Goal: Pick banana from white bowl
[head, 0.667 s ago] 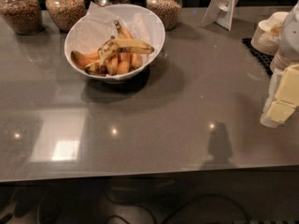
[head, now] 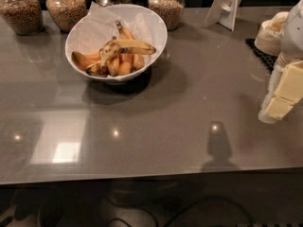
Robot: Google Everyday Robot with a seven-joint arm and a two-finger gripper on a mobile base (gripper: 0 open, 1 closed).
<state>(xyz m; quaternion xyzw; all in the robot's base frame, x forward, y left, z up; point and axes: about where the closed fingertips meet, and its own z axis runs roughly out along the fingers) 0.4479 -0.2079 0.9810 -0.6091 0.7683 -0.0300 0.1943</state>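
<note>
Here's the hand [head: 280, 104], out at the 3 o'clock edge of the view, hanging over the worktop [head: 189, 126] and well apart from its target. Whether it is released or clenched I cannot tell from here, and it carries nothing that I can see.

The target is the banana [head: 129, 45], long and pale with black blotches. It lies on top of the pile in the white bowl [head: 159, 26], up at 11 o'clock. One end points to 3 o'clock and the other curves down toward 8. Under it sit the shorter orange-toned bananas [head: 124, 64], on the crumpled paper lining [head: 94, 30].

So by my reading this is the approach step, with the reach barely begun and no grasp yet. The next move calls for a long sweep across to 10 o'clock. The hand needs to come in above the bowl's rim, not through its wall, and then descend on the banana's middle, closing across its narrow width. The top banana rests on its neighbours, so a shallow pinch looks wise to avoid taking two. The jars [head: 66, 6] at 12 o'clock and the small tan bowls [head: 270, 34] at 2 o'clock stand clear of that path.
</note>
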